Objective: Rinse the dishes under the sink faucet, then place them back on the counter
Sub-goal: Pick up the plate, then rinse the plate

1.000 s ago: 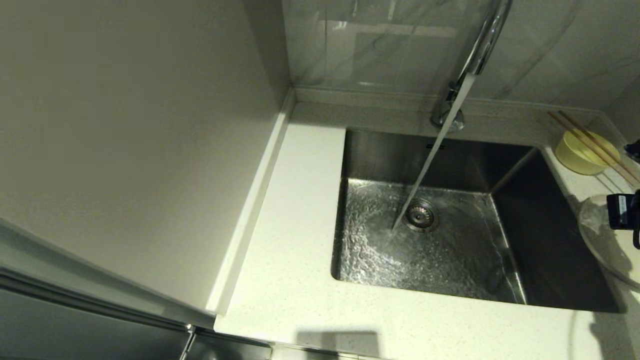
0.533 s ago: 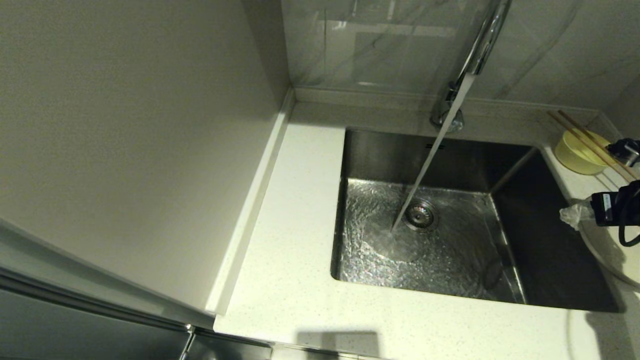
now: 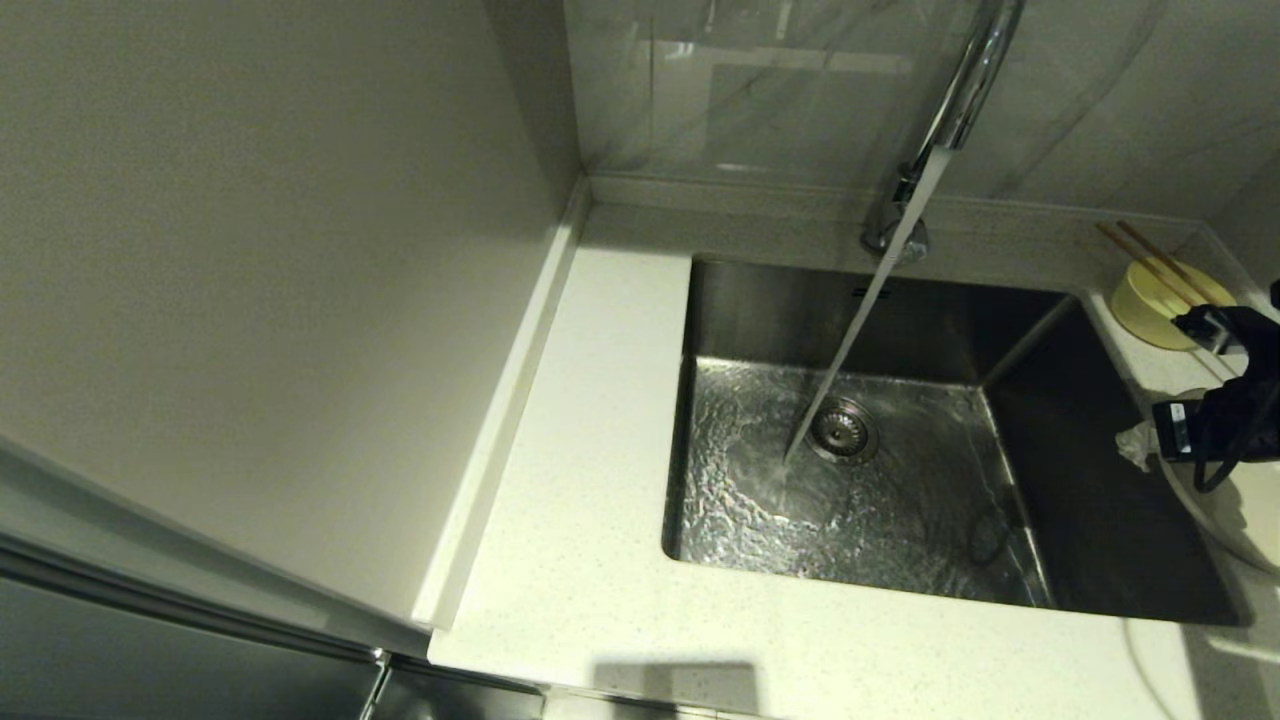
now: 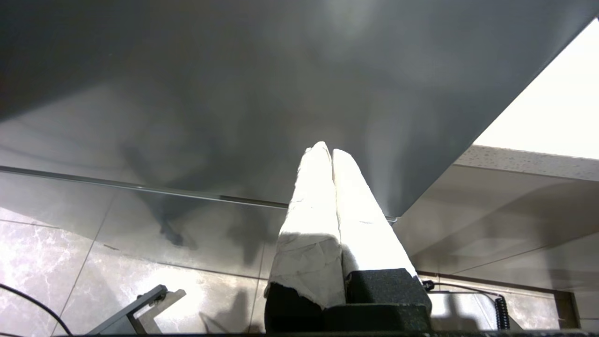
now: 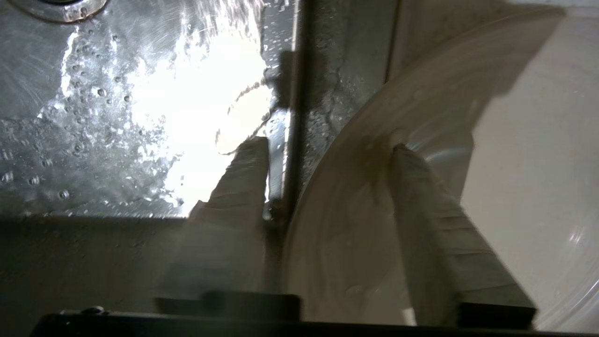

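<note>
The off-white plate (image 3: 1228, 520) lies on the counter (image 3: 590, 450) at the right of the sink (image 3: 780, 310), its rim jutting a little over the basin. My right gripper (image 3: 1138, 443) is open and straddles that rim: in the right wrist view one finger (image 5: 243, 178) hangs over the wet sink (image 5: 93, 140) and the other (image 5: 421, 196) lies above the plate (image 5: 346, 224). The yellow-green bowl (image 3: 1150, 300) stands behind, with the chopsticks (image 3: 1150, 252) across it. The faucet (image 3: 960, 90) pours a stream (image 3: 860, 320) beside the drain (image 3: 843, 430). My left gripper (image 4: 330, 149) is shut and empty, parked out of the head view.
A tall pale wall panel (image 3: 250, 300) borders the counter on the left. The tiled backsplash (image 3: 750, 90) rises behind the faucet. My left gripper points at a dark cabinet front (image 4: 234, 93) above a tiled floor (image 4: 70, 262).
My right gripper has moved left toward the sink's edge, coming over the plate's rim. The plate, bowl and chopsticks have stayed put and the water keeps running.
</note>
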Available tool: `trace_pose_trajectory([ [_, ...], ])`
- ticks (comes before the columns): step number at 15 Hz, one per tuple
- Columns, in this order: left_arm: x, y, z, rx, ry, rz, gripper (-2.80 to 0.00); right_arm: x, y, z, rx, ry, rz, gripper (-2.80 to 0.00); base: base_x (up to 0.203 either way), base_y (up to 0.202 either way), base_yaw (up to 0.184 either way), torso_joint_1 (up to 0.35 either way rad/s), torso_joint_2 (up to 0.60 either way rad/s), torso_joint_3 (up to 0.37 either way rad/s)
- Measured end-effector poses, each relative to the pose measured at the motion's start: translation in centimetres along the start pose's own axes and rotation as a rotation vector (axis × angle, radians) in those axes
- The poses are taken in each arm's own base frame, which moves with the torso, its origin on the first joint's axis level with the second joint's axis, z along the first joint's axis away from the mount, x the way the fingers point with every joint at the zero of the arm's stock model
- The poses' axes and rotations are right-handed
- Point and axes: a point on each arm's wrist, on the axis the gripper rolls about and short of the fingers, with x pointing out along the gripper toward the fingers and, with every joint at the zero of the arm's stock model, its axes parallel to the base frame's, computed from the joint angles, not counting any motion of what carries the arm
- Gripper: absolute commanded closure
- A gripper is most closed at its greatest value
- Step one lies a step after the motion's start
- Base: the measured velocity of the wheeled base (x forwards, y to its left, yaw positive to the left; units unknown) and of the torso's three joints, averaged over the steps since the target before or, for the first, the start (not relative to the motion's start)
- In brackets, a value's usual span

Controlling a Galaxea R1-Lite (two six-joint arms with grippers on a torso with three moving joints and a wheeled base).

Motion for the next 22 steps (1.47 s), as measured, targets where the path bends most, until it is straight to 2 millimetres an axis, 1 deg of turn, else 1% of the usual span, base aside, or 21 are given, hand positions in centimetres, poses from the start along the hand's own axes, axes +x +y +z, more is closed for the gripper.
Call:
trace_pose_trajectory([
  [4, 0.0, 0.0, 0.0, 0.000, 0.000, -0.001, 0.00, 0.3, -0.1, 0.0, 0.022, 0.011, -0.046, 0.00, 0.000, 0.000, 0.000, 0.000, 0.00, 0.000],
  [7, 0.0, 0.0, 0.0, 0.000, 0.000, 0.000, 0.00, -0.1, -0.1, 0.2, 0.041, -0.002, -0.048, 0.00, 0.000, 0.000, 0.000, 0.000, 0.00, 0.000],
  [9, 0.0, 0.0, 0.0, 0.000, 0.000, 0.000, 0.00, -1.2, 0.1, 0.7, 0.033, -0.034, -0.047, 0.00, 0.000, 0.000, 0.000, 0.000, 0.00, 0.000],
  [11, 0.0, 0.0, 0.0, 0.000, 0.000, 0.000, 0.00, -3.0, 0.9, 1.3, 0.010, -0.088, -0.037, 0.00, 0.000, 0.000, 0.000, 0.000, 0.00, 0.000],
  [12, 0.0, 0.0, 0.0, 0.000, 0.000, 0.000, 0.00, -4.1, 1.6, 1.4, -0.007, -0.114, -0.020, 0.00, 0.000, 0.000, 0.000, 0.000, 0.00, 0.000],
  [14, 0.0, 0.0, 0.0, 0.000, 0.000, 0.000, 0.00, -6.2, 4.1, 1.4, -0.061, -0.158, 0.043, 0.00, 0.000, 0.000, 0.000, 0.000, 0.00, 0.000],
  [16, 0.0, 0.0, 0.0, 0.000, 0.000, 0.000, 0.00, -7.9, 7.1, 0.8, -0.127, -0.186, 0.126, 0.00, 0.000, 0.000, 0.000, 0.000, 0.00, 0.000],
  [18, 0.0, 0.0, 0.0, 0.000, 0.000, 0.000, 0.00, -9.5, 9.4, 0.2, -0.185, -0.216, 0.204, 0.00, 0.000, 0.000, 0.000, 0.000, 0.00, 0.000],
  [20, 0.0, 0.0, 0.0, 0.000, 0.000, 0.000, 0.00, -11.4, 11.5, -0.3, -0.242, -0.274, 0.329, 0.00, 0.000, 0.000, 0.000, 0.000, 0.00, 0.000],
  [22, 0.0, 0.0, 0.0, 0.000, 0.000, 0.000, 0.00, -12.5, 12.9, -0.6, -0.285, -0.374, 0.502, 0.00, 0.000, 0.000, 0.000, 0.000, 0.00, 0.000],
])
